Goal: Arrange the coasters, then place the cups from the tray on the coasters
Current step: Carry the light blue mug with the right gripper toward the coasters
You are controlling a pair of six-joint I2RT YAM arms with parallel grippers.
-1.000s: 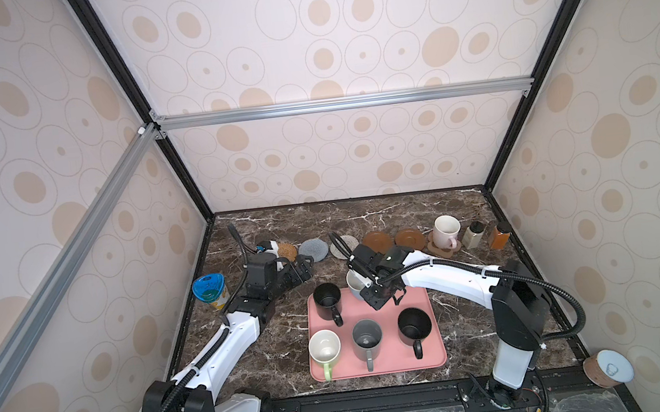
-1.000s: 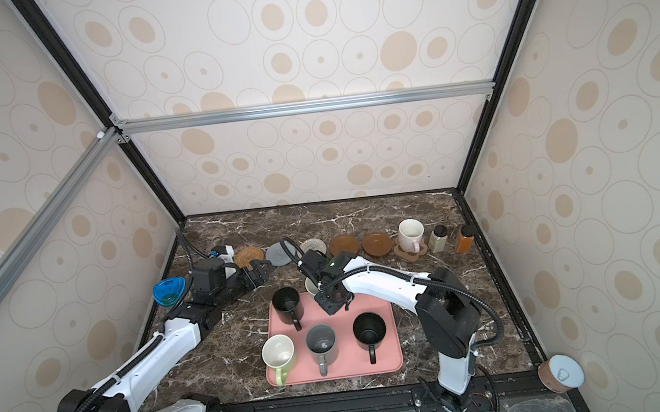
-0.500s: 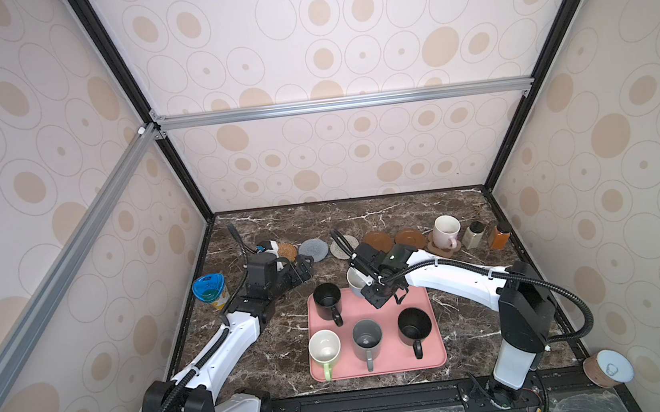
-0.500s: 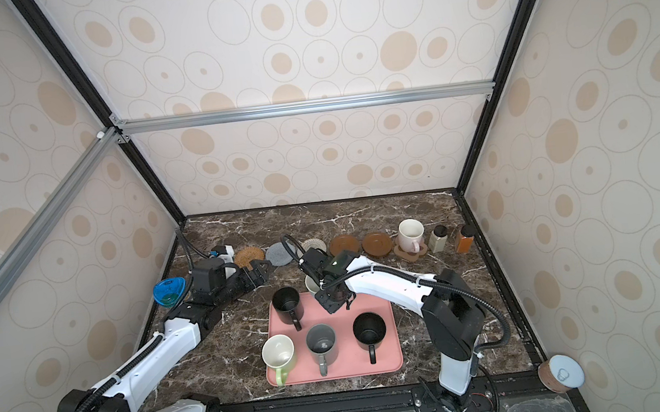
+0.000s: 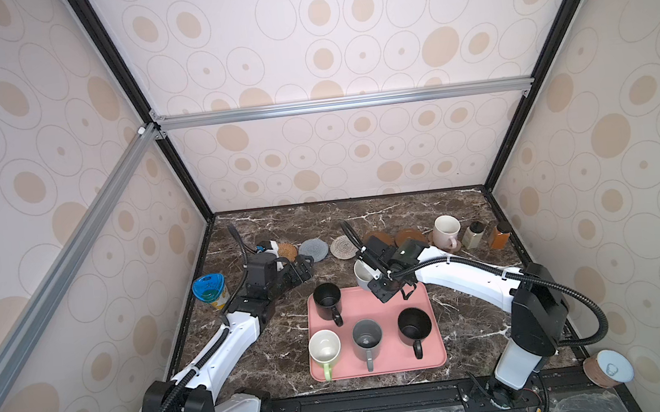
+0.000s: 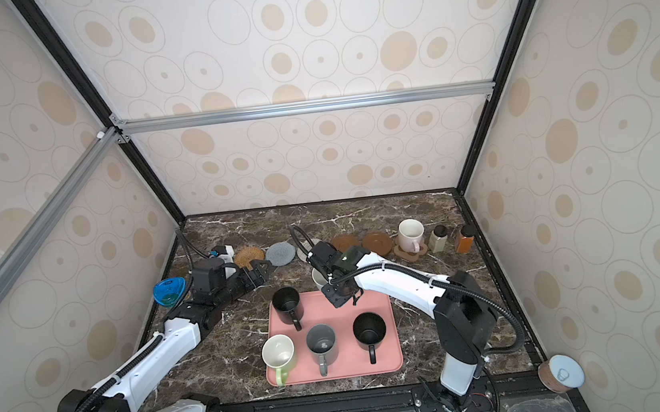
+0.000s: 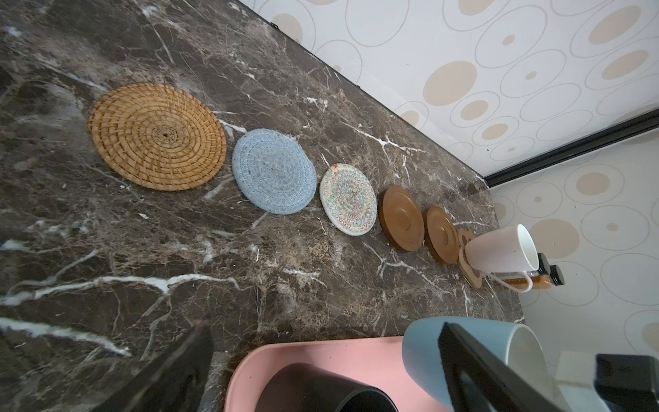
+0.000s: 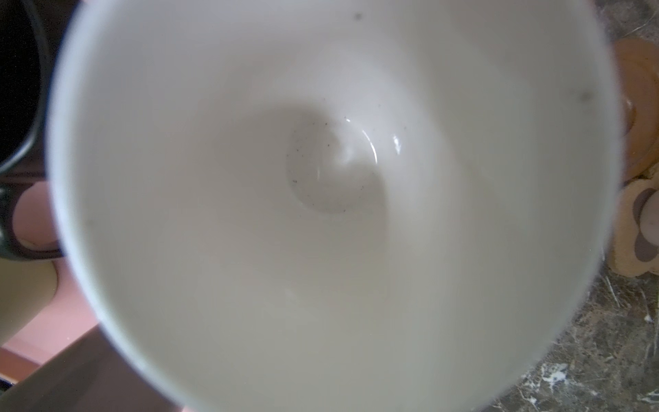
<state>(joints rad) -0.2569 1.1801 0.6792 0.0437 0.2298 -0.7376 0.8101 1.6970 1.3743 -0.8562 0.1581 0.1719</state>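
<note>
Currently: right gripper (image 5: 370, 270) clamped on light blue ceramic handled mug (image 7: 420, 351), near far rim of flat pink rectangular tray (image 5: 392, 361); left gripper (image 5: 304, 269) spread wide, empty.

White shells over black joints on both, folks: left arm (image 5: 229, 338) at lower left, right arm (image 5: 465, 274) at right. Ribbed black hoses (image 5: 605, 322) loop off each, and the left gripper (image 5: 306, 269) at centre-left is all black and blocky.
</note>
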